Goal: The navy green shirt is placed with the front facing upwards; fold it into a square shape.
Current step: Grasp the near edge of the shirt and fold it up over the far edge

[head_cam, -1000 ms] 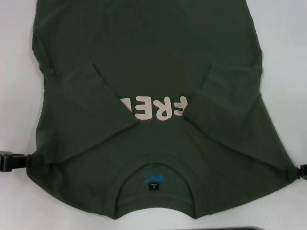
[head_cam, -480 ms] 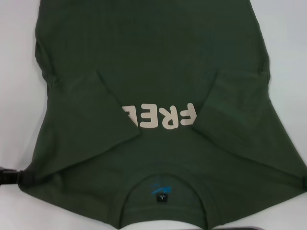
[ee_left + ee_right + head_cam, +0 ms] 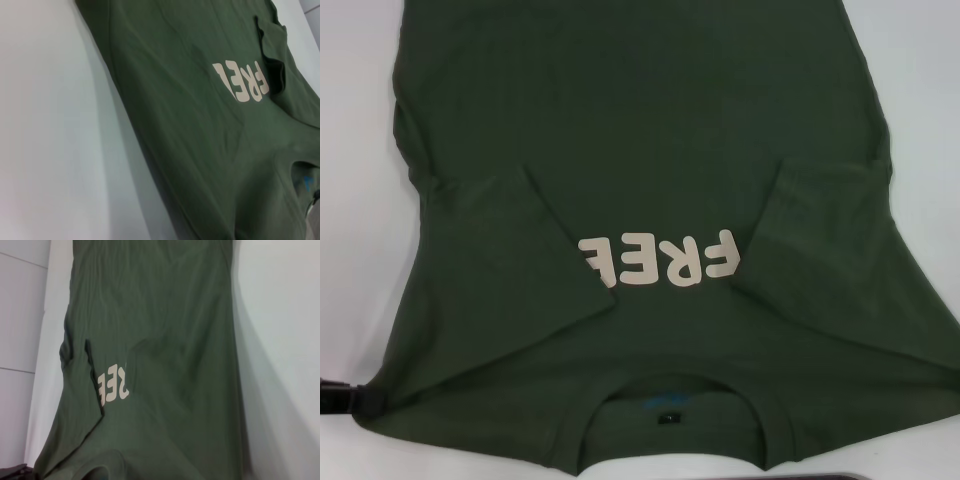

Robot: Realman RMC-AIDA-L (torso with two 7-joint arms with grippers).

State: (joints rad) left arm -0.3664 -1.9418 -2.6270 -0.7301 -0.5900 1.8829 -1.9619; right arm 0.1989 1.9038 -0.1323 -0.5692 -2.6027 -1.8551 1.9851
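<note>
Cream "FREE" lettering (image 3: 655, 260) reads upside-down on the navy green shirt (image 3: 640, 150); left tool (image 3: 340, 397) touches its shoulder corner, grip unclear.

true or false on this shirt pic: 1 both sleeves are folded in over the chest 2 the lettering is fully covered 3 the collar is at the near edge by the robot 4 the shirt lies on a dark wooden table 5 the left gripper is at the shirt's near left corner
1. True: both sleeves lie folded in over the shirt.
2. False: the cream lettering shows "FREE" between the sleeves.
3. True: the collar is at the near edge.
4. False: the table is white.
5. True: the left gripper is at that corner.
</note>
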